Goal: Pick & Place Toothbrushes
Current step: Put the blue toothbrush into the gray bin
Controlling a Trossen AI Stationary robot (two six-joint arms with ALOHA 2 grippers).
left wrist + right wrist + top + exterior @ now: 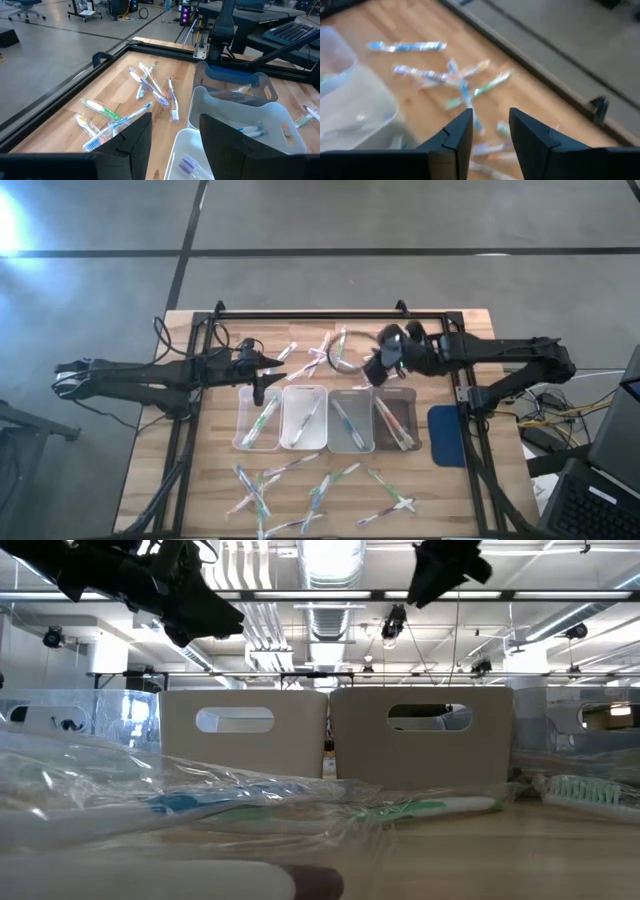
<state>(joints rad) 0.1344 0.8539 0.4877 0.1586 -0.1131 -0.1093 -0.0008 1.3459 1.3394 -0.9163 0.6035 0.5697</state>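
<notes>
Counter (210, 490): light wood, black frame along its edges.

Trays (304, 418): four plastic bins in a row at mid-counter, each holding wrapped toothbrushes.

Blue pad (447, 433): flat, just beside the rightmost tray.

Left hand (259, 390): over the far end of the leftmost tray, fingers (131, 141) parted, nothing between them.

Right hand (372, 370): raised above the far scatter, near the third tray; fingers (454, 134) apart with a narrow gap, nothing held.

Toothbrushes, far scatter (318, 350): loose pile between the two hands, along the counter's far edge.

Toothbrushes, near scatter (310, 490): spread across the near counter, in front of the trays.
</notes>
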